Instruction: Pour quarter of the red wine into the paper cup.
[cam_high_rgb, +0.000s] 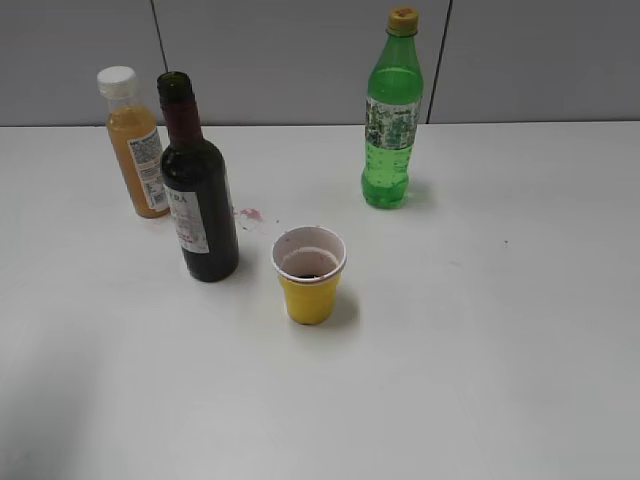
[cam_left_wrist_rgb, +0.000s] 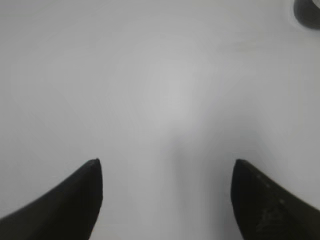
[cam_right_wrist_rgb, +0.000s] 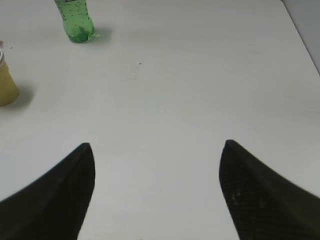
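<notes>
Both claws gape empty over bare worktop (cam_high_rgb: 520, 350): left claw (cam_left_wrist_rgb: 167, 167), right claw (cam_right_wrist_rgb: 156, 150) with paper cup (cam_right_wrist_rgb: 6, 85) far ahead-left (red wine (cam_high_rgb: 198, 195) uncapped, upright, just beside cup, which holds dark liquid).

White table (cam_high_rgb: 520, 330), plain and pretty matte. Standing on it: the red wine (cam_high_rgb: 198, 190) bottle, open at the top, with an orange juice bottle (cam_high_rgb: 136, 143) just behind it. The yellow paper cup (cam_high_rgb: 309, 274) has a bit of dark liquid at the bottom. There's a small pinkish stain (cam_high_rgb: 248, 214) on the surface too. From the right gripper (cam_right_wrist_rgb: 156, 146), the green soda bottle (cam_right_wrist_rgb: 75, 20) sits well ahead and to the left, the cup at far left. Under the left gripper (cam_left_wrist_rgb: 167, 161) it's just bare tabletop.
</notes>
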